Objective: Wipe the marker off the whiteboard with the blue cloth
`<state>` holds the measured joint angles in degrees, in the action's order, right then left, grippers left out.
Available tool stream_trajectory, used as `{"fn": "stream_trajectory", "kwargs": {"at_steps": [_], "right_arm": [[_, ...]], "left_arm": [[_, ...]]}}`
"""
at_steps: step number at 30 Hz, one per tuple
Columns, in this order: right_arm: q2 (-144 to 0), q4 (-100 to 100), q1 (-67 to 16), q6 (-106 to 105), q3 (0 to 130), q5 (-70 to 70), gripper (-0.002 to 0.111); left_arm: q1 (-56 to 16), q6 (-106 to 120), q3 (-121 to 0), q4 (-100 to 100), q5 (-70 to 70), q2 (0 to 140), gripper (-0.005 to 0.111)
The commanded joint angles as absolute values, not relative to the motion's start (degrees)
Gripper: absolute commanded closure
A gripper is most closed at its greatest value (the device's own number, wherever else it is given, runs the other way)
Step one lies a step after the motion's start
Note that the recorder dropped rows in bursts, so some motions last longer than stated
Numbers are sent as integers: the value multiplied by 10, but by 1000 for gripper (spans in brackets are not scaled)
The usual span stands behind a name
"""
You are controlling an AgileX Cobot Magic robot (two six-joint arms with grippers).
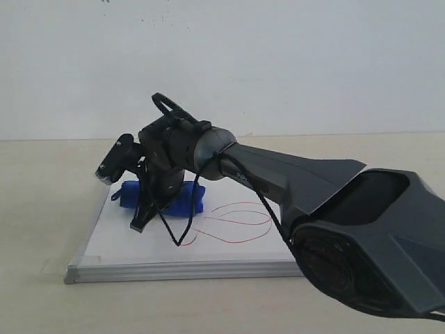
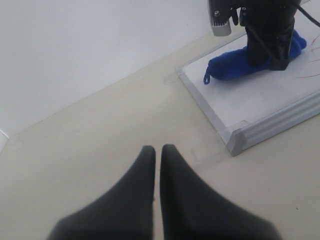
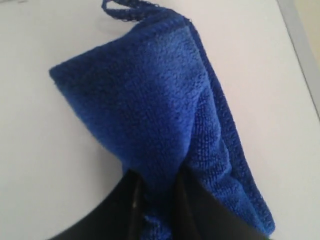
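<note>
**Cloth gripped, red line partly wiped**

The marker line (image 1: 235, 223) looks broken on the whiteboard (image 1: 118, 240). The blue cloth (image 1: 189, 198) rests on the board at about ten o'clock from it, pinched in the right jaws. The left jaws are closed and empty above the surface (image 2: 100, 125). Some of the wiping appears to remain.

The exterior camera sat low at the edge of the counter (image 1: 42, 299), facing the wall (image 1: 278, 62), with the whiteboard (image 1: 118, 240) at mid-range and the right arm (image 1: 313, 181) looming near at four o'clock. The left wrist camera looked past its closed left claw (image 2: 157, 150) across the counter toward the whiteboard's corner, well apart. The right wrist camera sat close over the blue cloth (image 3: 150, 100) pinched in the right claw (image 3: 157, 176). All three views shared the blue cloth on the whiteboard.
</note>
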<state>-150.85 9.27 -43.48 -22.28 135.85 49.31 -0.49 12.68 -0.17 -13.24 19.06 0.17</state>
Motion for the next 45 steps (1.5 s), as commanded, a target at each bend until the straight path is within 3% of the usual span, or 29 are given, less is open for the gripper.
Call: {"fn": "stream_trajectory", "kwargs": {"at_steps": [1,5,10,19,22,27,31,34,40,45], "right_arm": [[-1515,274,-416,-39,1356,565,108],[-1515,352,-392,60,1356,630,108],[-1515,271,-393,25,1356,606,108],[-1515,0,-443,-386,1356,570,108],[-1515,24,-448,-334,1356,576,108],[-1515,234,-435,-52,1356,627,108],[-1513,273,-418,-13,1356,686,108],[-1513,211,-417,-26,1356,699,108],[-1514,-118,-433,-257,1356,700,108],[-1512,-168,-460,-365,1355,700,108]], "left_arm": [[-6,130,0,-131,189,0,103],[-6,130,0,-131,189,0,103],[-6,130,0,-131,189,0,103],[-6,130,0,-131,189,0,103],[-6,130,0,-131,189,0,103],[-6,130,0,-131,189,0,103],[-6,130,0,-131,189,0,103],[-6,130,0,-131,189,0,103],[-6,130,0,-131,189,0,103],[-6,130,0,-131,189,0,103]]}}
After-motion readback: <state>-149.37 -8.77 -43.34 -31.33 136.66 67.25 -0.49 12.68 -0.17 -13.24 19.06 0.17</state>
